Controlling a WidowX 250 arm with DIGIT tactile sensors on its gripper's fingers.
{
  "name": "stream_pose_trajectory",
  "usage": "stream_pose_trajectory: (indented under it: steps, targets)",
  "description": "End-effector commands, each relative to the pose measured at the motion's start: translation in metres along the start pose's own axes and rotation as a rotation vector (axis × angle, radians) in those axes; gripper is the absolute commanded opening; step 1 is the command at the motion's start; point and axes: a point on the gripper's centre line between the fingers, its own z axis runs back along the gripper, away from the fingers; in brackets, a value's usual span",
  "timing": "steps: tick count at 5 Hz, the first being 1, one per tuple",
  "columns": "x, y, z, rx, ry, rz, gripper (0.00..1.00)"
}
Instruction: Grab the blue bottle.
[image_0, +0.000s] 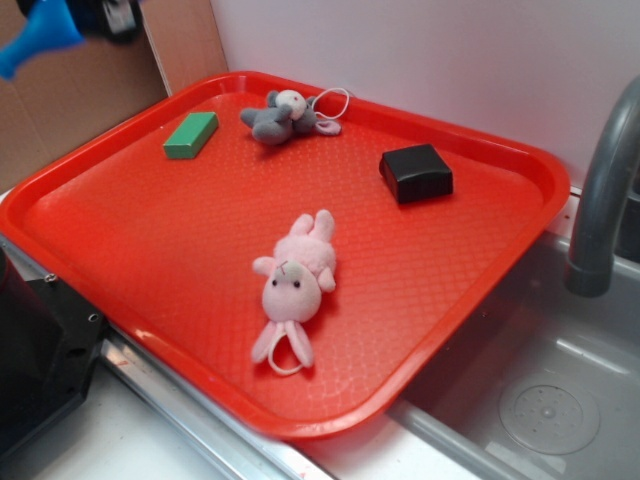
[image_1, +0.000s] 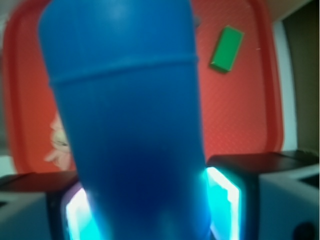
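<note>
Gripper (image_1: 145, 210) clamped on the blue bottle (image_1: 125, 115), pads w/ cyan glow pressing both sides of its smooth plastic cylinder. Bottle is raised well above the red tray (image_0: 520, 160), at exterior view's top-left corner. Tray is textured, beside a steel sink (image_0: 560, 400); on it: green block (image_0: 190, 135), pink plush bunny (image_0: 295, 285).

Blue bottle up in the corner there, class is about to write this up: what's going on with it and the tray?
The robot's gripper has the blue bottle clamped between its jaws and lifted clear above the red tray. In the exterior view only the bottle's neck shows at the top left corner. On the tray lie a pink plush bunny, a grey plush toy, a green block and a black box.
</note>
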Motion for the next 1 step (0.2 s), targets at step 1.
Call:
stream_pose_trajectory:
  steps: [1]
  targets:
    - [-0.0065,-0.0034,0.0542,0.002,-0.089,-0.030,0.00]
